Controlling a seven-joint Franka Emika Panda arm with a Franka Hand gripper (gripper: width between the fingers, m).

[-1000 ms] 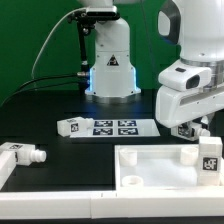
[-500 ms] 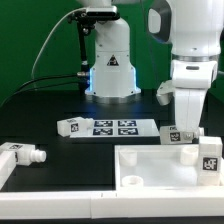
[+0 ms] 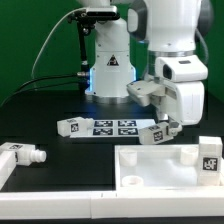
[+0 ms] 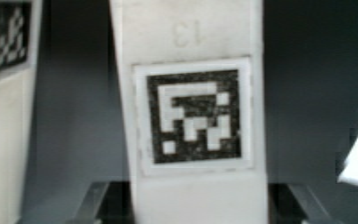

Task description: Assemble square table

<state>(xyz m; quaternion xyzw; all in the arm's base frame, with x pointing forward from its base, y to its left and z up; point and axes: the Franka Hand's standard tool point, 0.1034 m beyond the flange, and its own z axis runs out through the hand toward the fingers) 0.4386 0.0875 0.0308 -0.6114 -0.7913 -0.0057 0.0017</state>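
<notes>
- Black tabletop [image 3: 60,105] against a green backdrop [image 3: 30,40]; marker board [image 3: 115,127] at the frame's centre
- gripper [image 3: 164,127] clamps a tagged white leg [image 3: 155,134], tilted, right of centre; its tag fills the wrist view
- square panel [image 3: 150,172] lies lower right; second leg [image 3: 209,160] stands upright on its right end

Leg [image 4: 190,60]: faint raised digits, seemingly "13", above a black-and-white square tag [image 4: 194,110]. Robot base [image 3: 110,80]: black triangular warning sign [image 3: 112,62]. Marker board [image 3: 112,127]: tags only, no lettering.
</notes>
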